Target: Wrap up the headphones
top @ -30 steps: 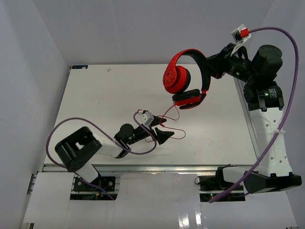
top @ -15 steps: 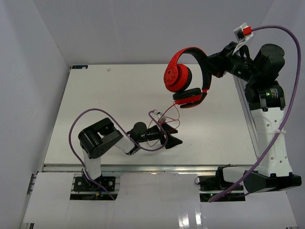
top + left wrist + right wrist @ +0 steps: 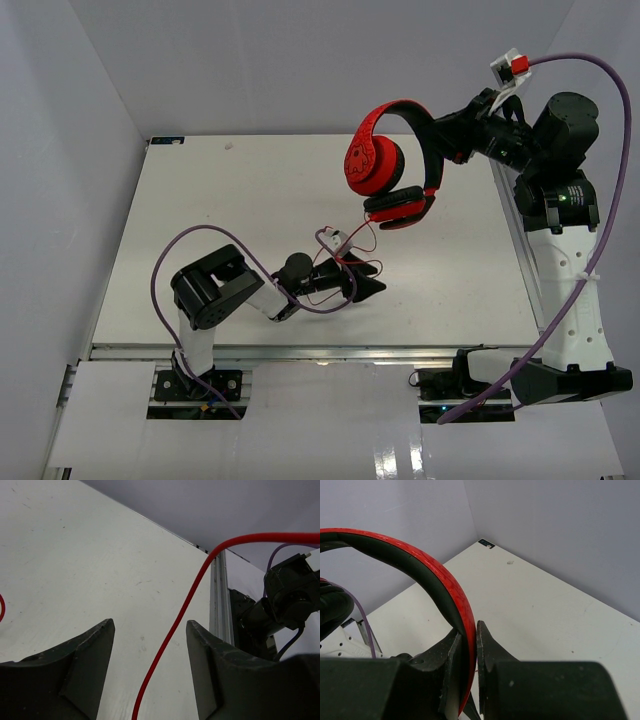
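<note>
The red headphones with black cushions hang in the air over the table's far right. My right gripper is shut on their headband, which runs between the jaws. The thin red cable hangs from the lower ear cup down to my left gripper. My left gripper is open low over the table, near the front middle. The cable runs between its two fingers without being clamped.
Thick purple robot cables loop over the left arm and the right arm. The table's front rail and the right arm's base show in the left wrist view. White walls close in the table.
My left arm has swung right and folded its base in, bringing the open gripper around the cable. The headphones and right gripper have barely moved.
</note>
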You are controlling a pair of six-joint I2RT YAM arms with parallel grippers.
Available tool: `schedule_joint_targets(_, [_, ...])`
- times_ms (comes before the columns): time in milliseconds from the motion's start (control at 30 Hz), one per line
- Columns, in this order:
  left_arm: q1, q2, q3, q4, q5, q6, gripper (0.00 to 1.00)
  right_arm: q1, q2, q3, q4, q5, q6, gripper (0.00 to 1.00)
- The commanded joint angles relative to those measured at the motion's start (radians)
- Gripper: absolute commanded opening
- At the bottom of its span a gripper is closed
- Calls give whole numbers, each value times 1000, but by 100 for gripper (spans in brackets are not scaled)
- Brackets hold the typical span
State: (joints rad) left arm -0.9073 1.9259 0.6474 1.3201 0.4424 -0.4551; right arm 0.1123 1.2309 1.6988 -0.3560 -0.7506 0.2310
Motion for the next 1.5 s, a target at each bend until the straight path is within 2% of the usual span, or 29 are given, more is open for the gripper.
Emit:
schedule_joint_targets(0, [-4, -29, -13, 405, -31, 42, 64, -3, -32, -2, 87, -37, 67, 8])
schedule_joint_targets(100, [-4, -30, -12, 414, -26, 57, 47, -3, -35, -13, 98, -50, 81, 8])
schedule_joint_targets(167, [-4, -26, 2, 408, -9, 59, 29, -3, -38, -23, 100, -50, 82, 8])
schedule_joint_targets(300, [-4, -21, 24, 404, 25, 40, 0, -3, -44, -36, 98, -47, 75, 8])
schedule_joint_targets(500, [10, -81, -44, 361, 11, 77, 0, -5, -46, -19, 73, -35, 38, 8])
schedule_joint_targets(700, [108, -137, -172, 423, 19, 42, 0, -4, -59, -22, 40, -38, -7, 8])
schedule_joint_targets(800, [130, -202, -182, 350, 36, 75, 0, -4, -59, -21, -11, -96, -73, 8])
schedule_joint_targets(867, [155, -261, -177, 202, 51, 117, 0, -3, -51, -10, -111, -146, -176, 8])
schedule_joint_targets(1000, [292, -346, -133, -75, 149, 155, 0, -1, -89, -53, -344, -230, -533, 8])
schedule_joint_targets(1100, [388, -378, -70, -267, 252, 167, 0, 7, -153, -96, -476, -203, -728, 8])
schedule_joint_targets(1233, [530, -434, 98, -687, 313, 250, 0, 21, -244, -281, -523, -9, -970, 8])
schedule_joint_targets(1267, [546, -436, 194, -793, 313, 304, 0, 26, -271, -329, -513, 35, -1010, 8])
schedule_joint_targets(1333, [551, -427, 346, -1125, 287, 394, 0, 42, -301, -406, -469, 127, -1024, 8])
schedule_joint_targets(1367, [551, -403, 412, -1224, 272, 422, 0, 59, -310, -441, -413, 215, -1017, 8])
schedule_joint_targets(1433, [551, -355, 602, -1519, 255, 491, 0, 82, -327, -547, -295, 383, -935, 8])
schedule_joint_targets(1467, [551, -337, 631, -1595, 240, 492, 0, 87, -326, -574, -235, 463, -917, 8])
